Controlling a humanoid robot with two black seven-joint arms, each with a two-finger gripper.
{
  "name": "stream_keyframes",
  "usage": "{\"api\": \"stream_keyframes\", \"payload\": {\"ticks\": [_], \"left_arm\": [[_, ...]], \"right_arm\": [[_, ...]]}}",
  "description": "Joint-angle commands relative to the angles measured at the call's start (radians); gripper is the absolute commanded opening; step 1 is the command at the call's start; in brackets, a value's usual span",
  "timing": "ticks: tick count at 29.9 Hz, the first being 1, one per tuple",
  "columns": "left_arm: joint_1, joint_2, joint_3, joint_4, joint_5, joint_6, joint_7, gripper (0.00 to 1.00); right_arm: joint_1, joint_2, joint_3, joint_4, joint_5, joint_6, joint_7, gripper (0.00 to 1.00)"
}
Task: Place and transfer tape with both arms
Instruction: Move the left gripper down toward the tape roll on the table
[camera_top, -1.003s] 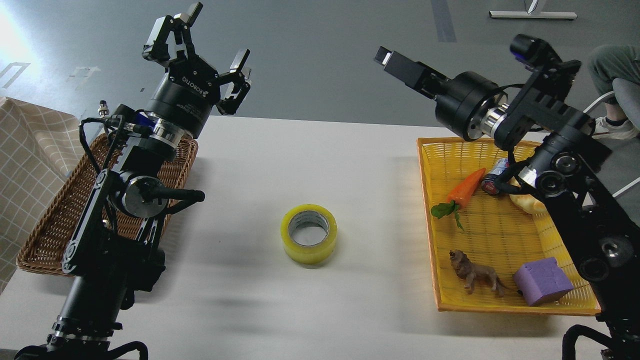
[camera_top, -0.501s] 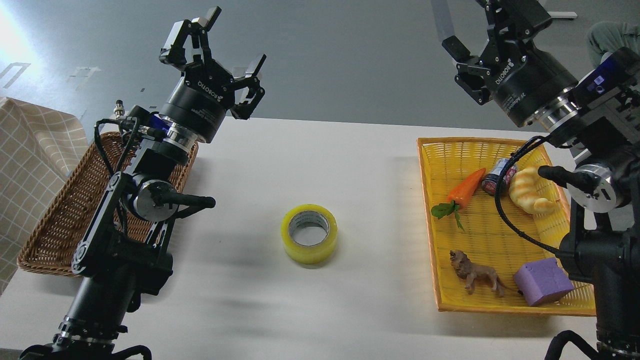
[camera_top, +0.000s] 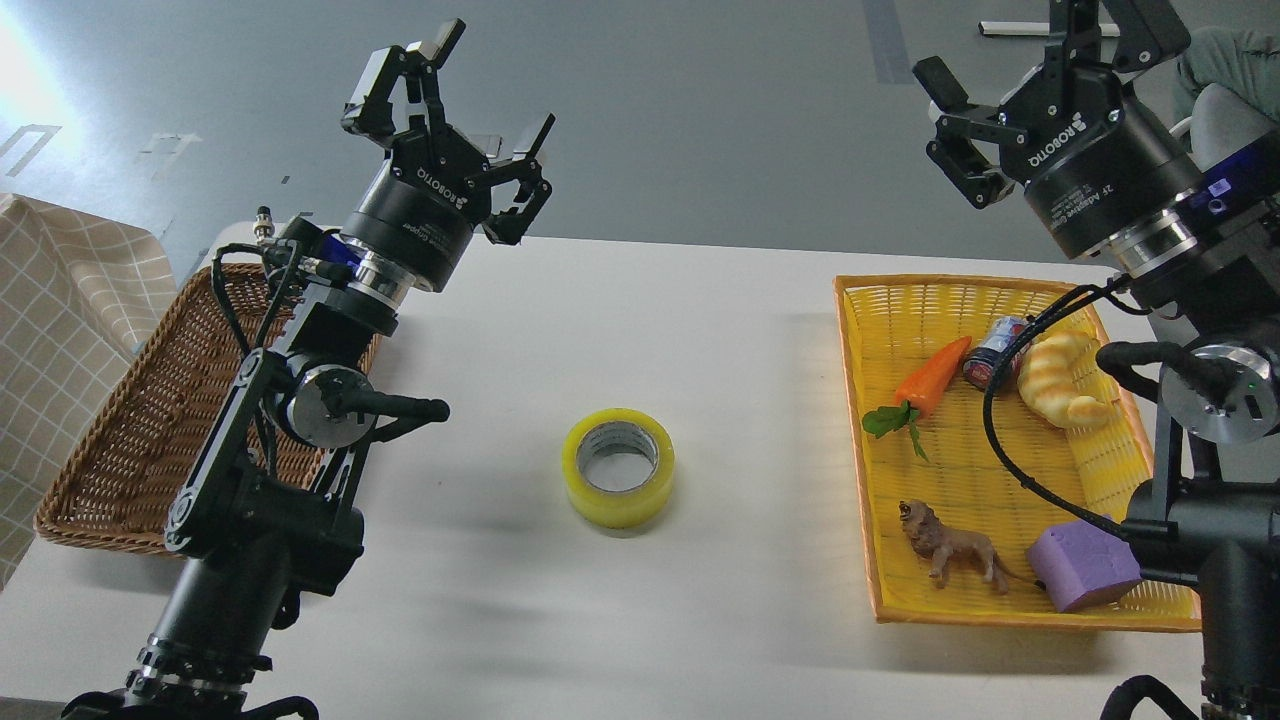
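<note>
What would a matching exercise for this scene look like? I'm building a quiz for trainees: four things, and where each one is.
Things:
1. tape
2. toy lion
3. purple block
4. brown wicker basket

Places:
A. near right corner of the yellow basket
B. left side of the table
C. middle of the table
D. yellow basket, left of the purple block

Pairs: 1-C, 2-D, 3-A, 4-B

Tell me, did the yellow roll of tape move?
No. The yellow roll of tape lies at the same spot on the white table, equally far from the yellow basket.
</note>
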Motion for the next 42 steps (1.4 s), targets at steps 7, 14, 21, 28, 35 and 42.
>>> {"api": "stream_keyframes", "payload": {"ticks": [7, 14, 21, 28, 35, 42], "left_arm": [[-0.002, 0.000, -0.015, -0.001, -0.006, 0.020, -0.006, 0.98], [0.003, 0.000, 0.000, 0.004, -0.023, -0.018, -0.004, 0.98], [0.005, 0.000, -0.010, 0.007, -0.049, -0.014, -0.007, 0.98], [-0.012, 0.192, 0.110, -0.045, -0.022, -0.009, 0.008, 0.98], [-0.094, 0.362, 0.295, -0.064, 0.256, 0.158, -0.006, 0.98], [-0.095, 0.367, 0.339, -0.103, 0.844, 0.213, -0.006, 0.97]], "right_arm": [[-0.020, 0.000, 0.000, -0.003, 0.000, 0.000, 0.000, 0.99], [-0.015, 0.000, 0.000, 0.000, 0.002, 0.000, 0.000, 0.99], [-0.017, 0.000, 0.000, 0.000, 0.002, 0.000, 0.000, 0.99], [-0.021, 0.000, -0.009, -0.001, 0.002, 0.000, 0.000, 0.99], [-0.028, 0.000, 0.002, -0.003, 0.002, 0.000, 0.000, 0.99], [-0.021, 0.000, 0.002, -0.001, 0.003, 0.000, 0.000, 0.99]]}}
